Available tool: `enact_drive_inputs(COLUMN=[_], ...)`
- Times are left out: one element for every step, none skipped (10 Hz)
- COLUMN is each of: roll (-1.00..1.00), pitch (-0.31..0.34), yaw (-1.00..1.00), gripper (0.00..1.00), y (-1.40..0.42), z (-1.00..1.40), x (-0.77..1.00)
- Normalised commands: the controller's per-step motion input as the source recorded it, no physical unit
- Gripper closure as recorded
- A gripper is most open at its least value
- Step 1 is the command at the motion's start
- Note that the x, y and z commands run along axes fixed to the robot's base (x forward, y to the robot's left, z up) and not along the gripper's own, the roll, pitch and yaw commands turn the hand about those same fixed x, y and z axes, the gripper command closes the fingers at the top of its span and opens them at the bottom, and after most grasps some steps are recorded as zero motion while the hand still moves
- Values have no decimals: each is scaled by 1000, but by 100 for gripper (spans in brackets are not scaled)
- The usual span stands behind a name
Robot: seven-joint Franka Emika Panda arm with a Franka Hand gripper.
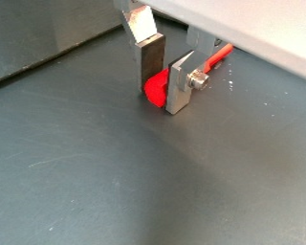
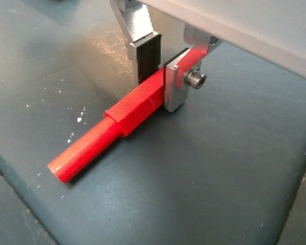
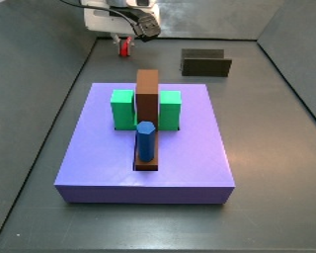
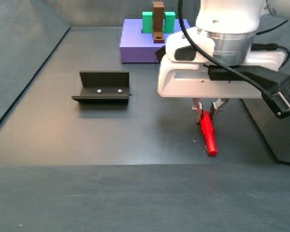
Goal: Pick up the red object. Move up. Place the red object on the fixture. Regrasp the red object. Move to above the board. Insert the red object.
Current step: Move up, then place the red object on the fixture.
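The red object (image 2: 98, 144) is a short red peg lying flat on the grey floor, also seen in a side view (image 4: 209, 134). My gripper (image 2: 161, 91) stands over one end of it with a finger on each side, shut on the peg; its end shows between the fingers in a wrist view (image 1: 155, 89). The gripper (image 4: 208, 107) is low, near the floor. The fixture (image 4: 101, 88) stands apart, beyond the peg, and also shows in a side view (image 3: 205, 64). The purple board (image 3: 188, 148) lies further off.
The board carries green blocks (image 3: 118, 109), a long brown bar (image 3: 147, 99) and an upright blue peg (image 3: 145, 140). Dark walls (image 3: 42, 59) ring the grey floor. A black cable (image 4: 271, 86) hangs by the gripper body.
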Motion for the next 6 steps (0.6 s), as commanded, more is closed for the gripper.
enact_drive_inputs(roll=[4,12,64,134,0,-109], pitch=[-1,45,28,0,-109,-129], yaw=[1,-13,-11,0,-14,-34], gripper=[100,100,100,100,100,100], y=[23,33,15,-57,-46,-146], z=[836,692,312,0,163,329], x=[2,-40,-19,0,6,280])
